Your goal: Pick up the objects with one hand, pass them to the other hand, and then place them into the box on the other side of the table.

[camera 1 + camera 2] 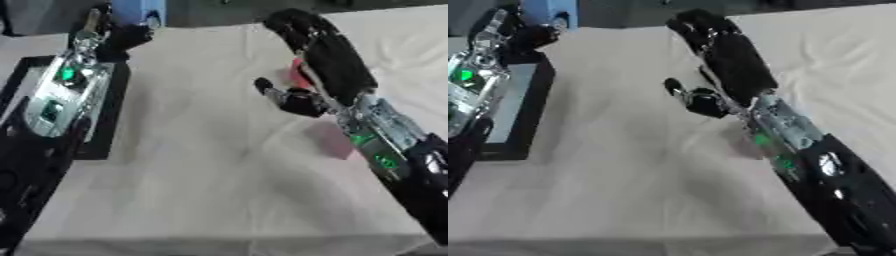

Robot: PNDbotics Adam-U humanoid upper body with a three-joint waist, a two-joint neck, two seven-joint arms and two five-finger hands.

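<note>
Left hand [122, 35] fingers curled round blue block above the box [17, 75]; looks light, rigid, side-graspable; right hand [319, 47] fingers straight.

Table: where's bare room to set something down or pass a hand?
The widest bare cloth lies between the black box at the left edge and the right hand, running down to the near edge. It is crowded far left, where the left hand is near a blue object, and around the red object under the right hand.
</note>
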